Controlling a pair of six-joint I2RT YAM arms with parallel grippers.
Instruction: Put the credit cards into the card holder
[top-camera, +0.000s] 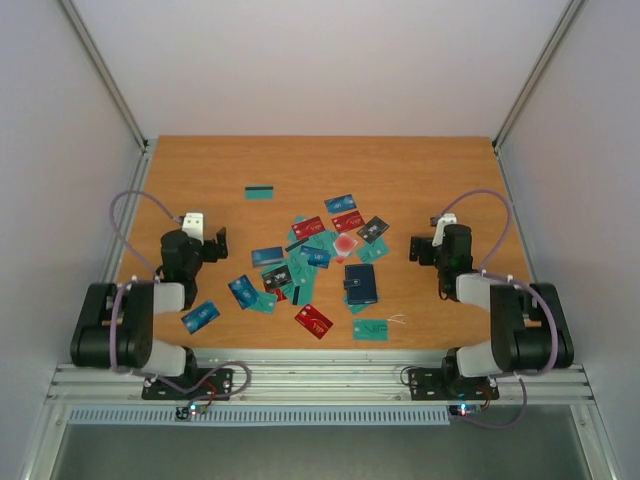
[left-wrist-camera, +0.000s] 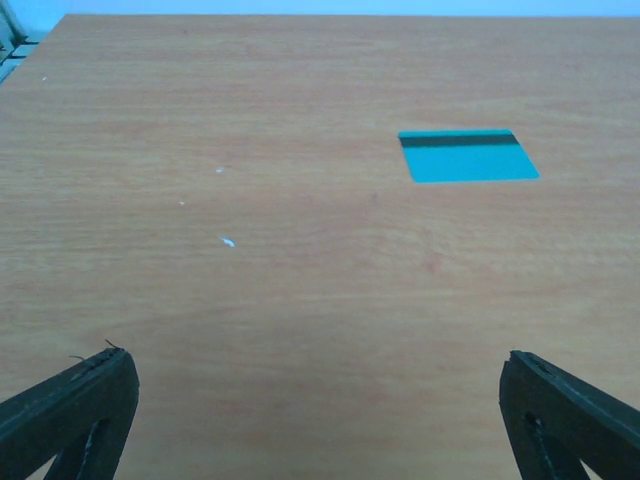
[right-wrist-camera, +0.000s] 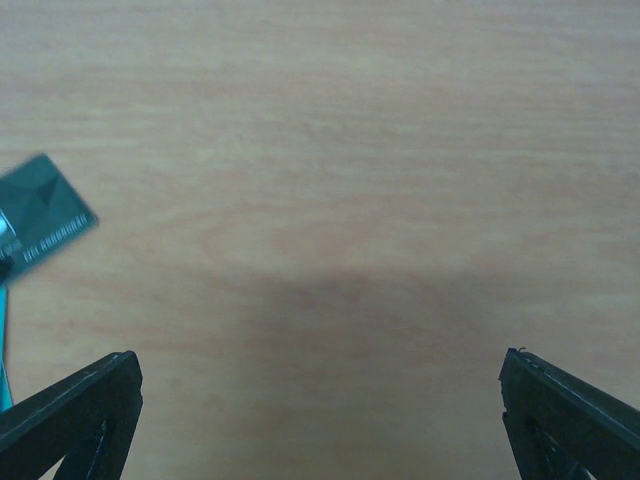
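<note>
Left gripper (left-wrist-camera: 318, 362), right gripper (right-wrist-camera: 320, 360): jaws spread wide apart. Credit cards (top-camera: 315, 255) scattered between them; card holder (top-camera: 360, 284) nearer the right; teal card (left-wrist-camera: 467, 156) ahead of the left.

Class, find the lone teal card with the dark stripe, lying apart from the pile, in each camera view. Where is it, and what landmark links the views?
Top external: the teal card lies alone, up and left of the card pile.
Left wrist: upper right, stripe along its far edge.
Right wrist: not in it.
Shared landmark: the orange-brown wooden table fills every view.
</note>
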